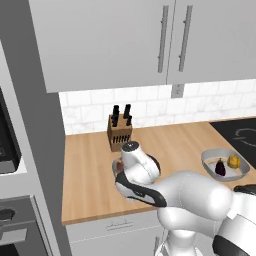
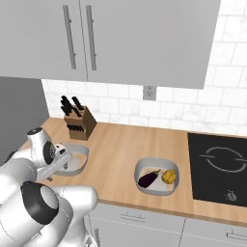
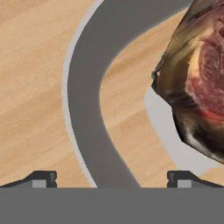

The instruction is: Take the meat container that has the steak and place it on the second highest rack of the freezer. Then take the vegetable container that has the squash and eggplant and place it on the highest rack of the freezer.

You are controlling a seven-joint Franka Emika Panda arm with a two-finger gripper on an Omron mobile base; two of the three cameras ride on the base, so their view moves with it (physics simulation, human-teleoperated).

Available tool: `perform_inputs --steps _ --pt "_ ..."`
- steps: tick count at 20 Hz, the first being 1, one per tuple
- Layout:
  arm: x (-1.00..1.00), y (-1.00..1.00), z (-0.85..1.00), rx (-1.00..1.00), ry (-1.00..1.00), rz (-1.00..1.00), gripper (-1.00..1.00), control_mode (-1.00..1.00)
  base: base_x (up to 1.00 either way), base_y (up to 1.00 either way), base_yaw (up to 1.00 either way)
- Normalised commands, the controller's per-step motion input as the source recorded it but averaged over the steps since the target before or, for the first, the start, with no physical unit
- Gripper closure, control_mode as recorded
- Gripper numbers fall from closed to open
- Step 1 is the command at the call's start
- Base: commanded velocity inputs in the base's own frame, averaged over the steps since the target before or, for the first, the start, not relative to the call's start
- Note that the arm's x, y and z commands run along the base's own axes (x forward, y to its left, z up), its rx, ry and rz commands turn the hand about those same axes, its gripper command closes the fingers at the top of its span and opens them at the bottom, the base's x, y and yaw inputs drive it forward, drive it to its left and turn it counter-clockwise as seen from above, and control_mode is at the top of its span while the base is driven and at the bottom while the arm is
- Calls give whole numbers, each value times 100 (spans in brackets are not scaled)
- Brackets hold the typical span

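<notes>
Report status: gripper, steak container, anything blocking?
Gripper open, straddling the meat container wall. Steak inside, container on counter, not gripped. Knife block behind, not in the way.

The steak (image 3: 205, 83) runs off the right edge in the hand view, and the meat container's rim (image 3: 85, 87) gets cropped too. From the left base camera the arm covers most of that container (image 1: 116, 167).

A: Arm pose?
B: Folded forward and bent down, white wrist (image 1: 137, 162) low, hand pointing downward.
A: Gripper state?
B: Gripper (image 3: 111, 177) spread to full width, fingertips (image 3: 41, 178) far apart at the bottom of the hand view, nothing clamped between them.
</notes>
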Motion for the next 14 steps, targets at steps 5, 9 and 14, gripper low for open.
perform_inputs --steps 5,9,14 --pt "8 0 -21 0 0 0 -100 -100 0 0 0" --pt "9 0 -6 0 -2 0 -100 -100 0 0 0" --pt "11 0 -38 0 -5 0 -100 -100 0 0 0"
